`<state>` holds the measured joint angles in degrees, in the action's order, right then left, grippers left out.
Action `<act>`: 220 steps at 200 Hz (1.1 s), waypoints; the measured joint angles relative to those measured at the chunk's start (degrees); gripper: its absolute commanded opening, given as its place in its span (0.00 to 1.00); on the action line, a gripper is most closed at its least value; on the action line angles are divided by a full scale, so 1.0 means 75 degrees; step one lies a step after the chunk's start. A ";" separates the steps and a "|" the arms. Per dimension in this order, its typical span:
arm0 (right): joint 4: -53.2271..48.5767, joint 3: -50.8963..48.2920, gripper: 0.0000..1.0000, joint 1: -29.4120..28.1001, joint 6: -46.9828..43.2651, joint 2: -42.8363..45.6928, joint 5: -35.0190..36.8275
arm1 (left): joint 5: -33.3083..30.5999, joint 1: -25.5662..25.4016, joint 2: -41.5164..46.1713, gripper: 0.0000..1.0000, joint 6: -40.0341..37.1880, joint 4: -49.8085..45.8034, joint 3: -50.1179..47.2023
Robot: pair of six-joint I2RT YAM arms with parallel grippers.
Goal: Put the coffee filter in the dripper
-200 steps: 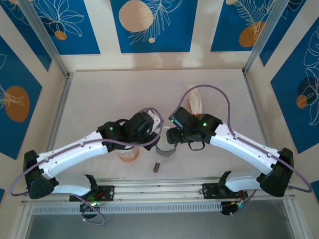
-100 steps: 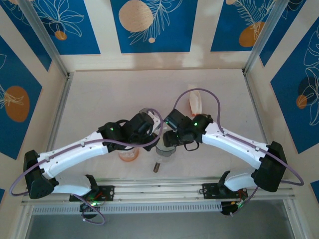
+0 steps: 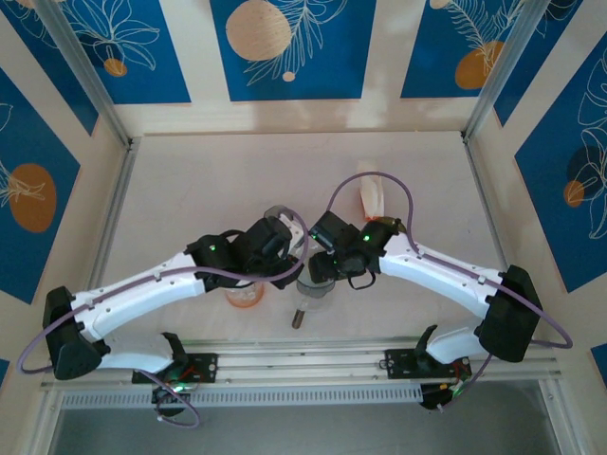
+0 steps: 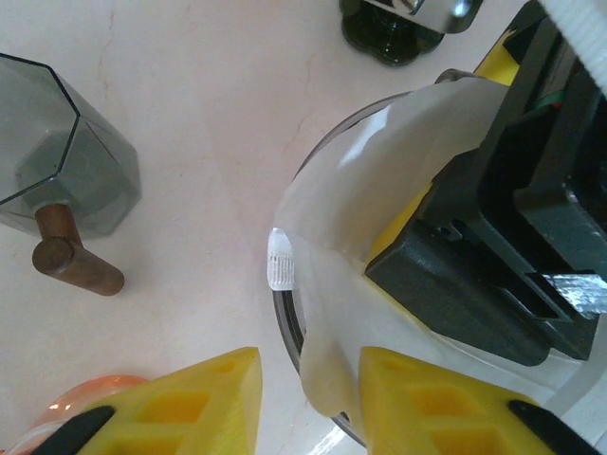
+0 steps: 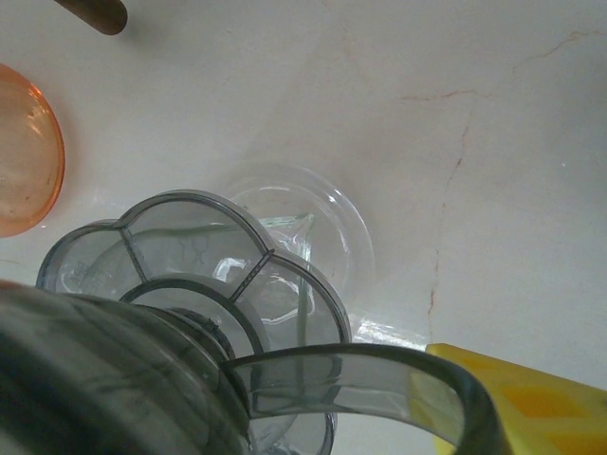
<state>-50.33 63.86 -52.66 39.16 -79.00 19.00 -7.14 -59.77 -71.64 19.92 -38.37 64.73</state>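
Note:
The white paper coffee filter (image 4: pixel 379 180) lies folded over the rim of the grey see-through dripper (image 4: pixel 287 327). My left gripper (image 4: pixel 311 372) is open, and the filter's lower edge hangs between its yellow fingers with a gap on the left side. In the top view the left gripper (image 3: pixel 287 248) and right gripper (image 3: pixel 320 265) meet over the dripper. The right gripper's black body (image 4: pixel 493 237) sits over the dripper's far side. Its yellow finger (image 5: pixel 531 403) sits beside the dripper's grey wall (image 5: pixel 360 374), and it is part open. The dripper's scalloped base (image 5: pixel 190 246) stands on a clear glass server (image 5: pixel 327 223).
A grey faceted cup (image 4: pixel 57 161) with a wooden handle (image 4: pixel 76 265) stands just left of the dripper, near the table's front edge (image 3: pixel 303 334). An orange bowl (image 3: pixel 245 294) sits under the left arm. A pale pack (image 3: pixel 372 194) lies further back.
The left gripper's fingers have parted from the filter's edge. The right arm has shifted left, closer to the left gripper.

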 measured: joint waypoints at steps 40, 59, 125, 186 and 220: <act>0.0023 0.0000 0.66 -0.0032 0.0000 -0.0026 0.0000 | 0.0006 0.0064 0.0848 0.57 0.0178 0.0592 -0.0493; 0.0023 0.0000 0.66 -0.0032 0.0003 -0.0026 0.0000 | 0.0073 0.0160 0.1052 0.60 0.0294 0.0819 -0.0621; 0.0026 0.0000 0.66 -0.0032 0.0032 -0.0026 0.0000 | 0.0443 0.0326 0.0749 0.56 0.0589 0.1224 -0.0833; 0.0023 0.0000 0.65 -0.0032 0.0055 -0.0026 0.0000 | 0.0490 0.0475 0.0606 0.29 0.0731 0.0924 -0.0836; 0.0032 0.0000 0.65 -0.0032 0.0061 -0.0026 0.0003 | 0.0498 0.0484 0.0554 0.27 0.0699 0.0883 -0.0810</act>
<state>-50.09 63.86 -52.90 39.62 -79.20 19.03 -3.40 -56.14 -67.48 25.17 -31.75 58.65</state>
